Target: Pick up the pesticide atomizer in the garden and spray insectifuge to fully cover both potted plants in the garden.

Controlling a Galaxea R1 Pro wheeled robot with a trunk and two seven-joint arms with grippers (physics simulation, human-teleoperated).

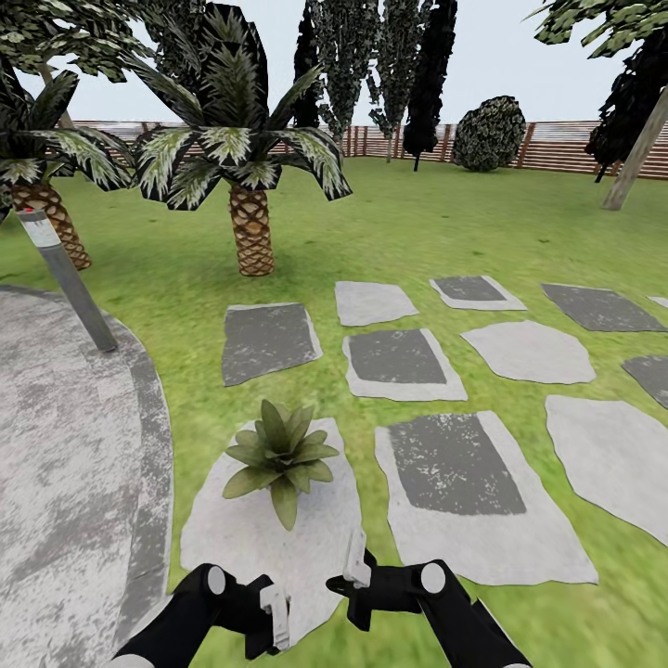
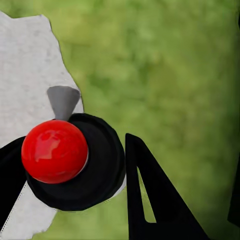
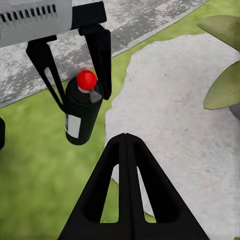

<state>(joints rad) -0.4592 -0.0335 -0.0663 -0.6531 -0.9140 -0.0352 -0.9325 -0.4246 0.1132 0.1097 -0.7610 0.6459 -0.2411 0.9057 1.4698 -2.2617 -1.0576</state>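
One potted plant [image 1: 278, 455], a low rosette of olive-green leaves, sits on a pale stepping stone [image 1: 241, 538] just ahead of both arms; its leaves [image 3: 222, 87] edge into the right wrist view. The second plant is out of view. My left gripper [image 3: 84, 100] is shut on the pesticide atomizer [image 3: 82, 120], a dark bottle with a whitish label and a red knob [image 2: 55, 150] on top, held upright over the grass beside the stone. The left gripper [image 1: 276, 617] hangs low at the front. My right gripper [image 1: 357, 566] is shut and holds nothing, close to its right.
A round grey paved patch [image 1: 74, 464] lies to the left with a leaning grey post [image 1: 70, 278] at its edge. Two palms [image 1: 249, 223] stand behind. Grey stepping stones [image 1: 455, 464] spread across the lawn to the right, and a brown slatted fence [image 1: 557, 144] runs along the far side.
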